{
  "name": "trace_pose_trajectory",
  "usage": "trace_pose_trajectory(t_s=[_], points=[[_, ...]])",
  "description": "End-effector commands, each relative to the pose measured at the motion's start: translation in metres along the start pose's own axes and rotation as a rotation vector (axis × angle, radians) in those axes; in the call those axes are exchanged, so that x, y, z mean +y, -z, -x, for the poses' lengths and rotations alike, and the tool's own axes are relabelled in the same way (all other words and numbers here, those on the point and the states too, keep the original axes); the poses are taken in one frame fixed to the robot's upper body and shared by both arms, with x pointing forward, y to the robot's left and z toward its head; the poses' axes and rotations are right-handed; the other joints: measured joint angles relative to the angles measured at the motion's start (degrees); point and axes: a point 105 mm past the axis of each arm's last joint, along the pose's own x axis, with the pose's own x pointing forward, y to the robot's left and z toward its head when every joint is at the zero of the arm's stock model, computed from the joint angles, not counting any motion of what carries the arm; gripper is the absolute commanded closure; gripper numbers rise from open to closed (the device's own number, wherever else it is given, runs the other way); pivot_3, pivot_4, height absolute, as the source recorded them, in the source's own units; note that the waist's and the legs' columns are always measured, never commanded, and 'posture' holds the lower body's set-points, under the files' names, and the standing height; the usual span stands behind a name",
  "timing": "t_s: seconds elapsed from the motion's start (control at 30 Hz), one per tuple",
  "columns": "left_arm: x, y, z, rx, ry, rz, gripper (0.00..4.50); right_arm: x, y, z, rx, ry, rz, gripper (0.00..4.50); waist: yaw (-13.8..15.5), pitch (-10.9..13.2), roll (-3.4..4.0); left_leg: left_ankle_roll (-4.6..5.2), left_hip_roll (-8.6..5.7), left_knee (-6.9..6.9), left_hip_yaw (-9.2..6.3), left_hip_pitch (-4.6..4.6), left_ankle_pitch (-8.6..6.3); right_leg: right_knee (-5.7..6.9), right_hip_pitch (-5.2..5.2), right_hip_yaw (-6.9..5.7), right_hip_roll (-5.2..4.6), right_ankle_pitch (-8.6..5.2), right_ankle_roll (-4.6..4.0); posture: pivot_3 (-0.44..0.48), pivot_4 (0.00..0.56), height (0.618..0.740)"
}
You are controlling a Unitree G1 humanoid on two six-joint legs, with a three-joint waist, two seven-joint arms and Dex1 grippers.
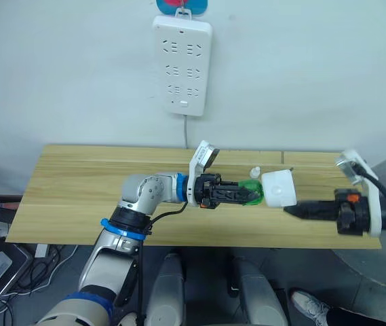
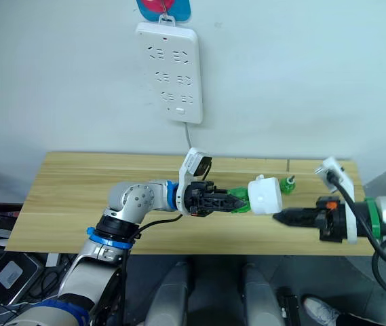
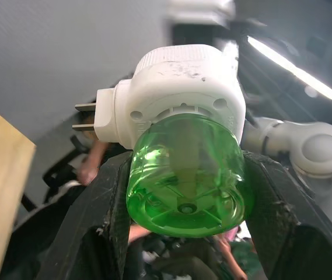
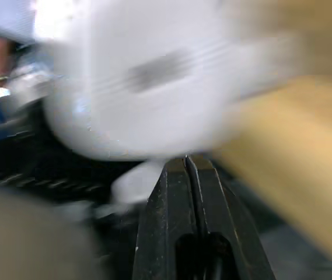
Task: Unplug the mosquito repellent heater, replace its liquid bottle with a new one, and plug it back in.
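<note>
Near the middle of the frame, above the wooden tabletop (image 1: 77, 197): the left end effector (image 1: 252, 194), fingers clamped on a green liquid bottle (image 1: 252, 191). Stuck on the far end of that bottle: the mosquito repellent heater (image 1: 278, 188), small, white and round-edged, held up off the wood. In the left wrist view, black fingers (image 3: 110, 198) on both sides of the green bottle, the white block screwed over its neck, two metal prongs (image 3: 85, 116) poking out from the block's side. At the lower right of the frame: the right end effector (image 1: 293, 210), fingers pressed flat together, gripping nothing, tip just under the white block. Behind the block, on the wood: a second small green bottle with its white cap off. At the top middle, on the wall: a long white power strip (image 1: 182, 64), cord hanging down behind the tabletop.
</note>
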Motion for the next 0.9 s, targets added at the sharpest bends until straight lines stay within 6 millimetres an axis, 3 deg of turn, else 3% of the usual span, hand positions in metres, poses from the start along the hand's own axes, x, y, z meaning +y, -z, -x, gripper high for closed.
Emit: trace_pose_trajectory(t_s=[0.03,0.1,0.23,0.5,0.73,0.9], points=[[-0.017,0.0,-0.006,0.033,0.09,-0.012,2.17,-0.023,-0.015,-0.001,-0.076,0.084,0.05,4.47,0.0,0.0,0.0,0.0,0.0,-0.01,-0.01,0.0,0.0,0.0,0.0,-0.01,0.0,0.0,0.0,0.112,0.315,0.74],[-0.019,0.003,-0.006,0.045,0.098,-0.009,2.17,-0.029,-0.021,-0.006,-0.105,0.095,0.058,4.47,0.0,0.0,0.01,0.0,0.01,-0.03,-0.01,0.0,0.0,-0.01,-0.01,-0.01,0.01,0.0,0.0,0.112,0.315,0.74],[-0.017,0.005,-0.006,0.045,0.081,-0.005,2.17,-0.013,-0.03,-0.021,-0.149,-0.023,0.028,4.47,0.0,0.0,0.0,0.0,0.0,-0.06,0.0,-0.01,0.0,0.0,-0.03,0.01,0.0,0.0,0.0,0.123,0.317,0.74],[-0.01,-0.002,-0.005,0.005,0.038,-0.012,2.17,0.037,0.008,-0.022,-0.007,-0.261,-0.046,4.47,0.4,0.0,0.0,0.0,-0.08,-0.04,-0.06,-0.06,0.0,-0.04,0.02,-0.04,-0.1,-0.01,0.01,0.13,0.326,0.74],[0.002,-0.007,-0.006,-0.022,-0.016,-0.046,2.17,0.069,0.017,-0.014,0.021,-0.391,-0.105,4.47,0.1,0.0,0.0,0.02,-0.07,0.0,-0.03,0.0,0.01,0.03,0.04,-0.01,-0.09,0.0,0.01,0.115,0.324,0.74],[0.006,-0.008,-0.009,-0.023,-0.022,-0.06,2.17,0.075,0.017,-0.015,-0.012,-0.424,-0.111,4.47,0.1,0.0,0.0,0.02,-0.06,-0.02,-0.04,-0.01,0.01,0.01,0.03,-0.02,-0.06,0.0,0.01,0.109,0.322,0.74]])
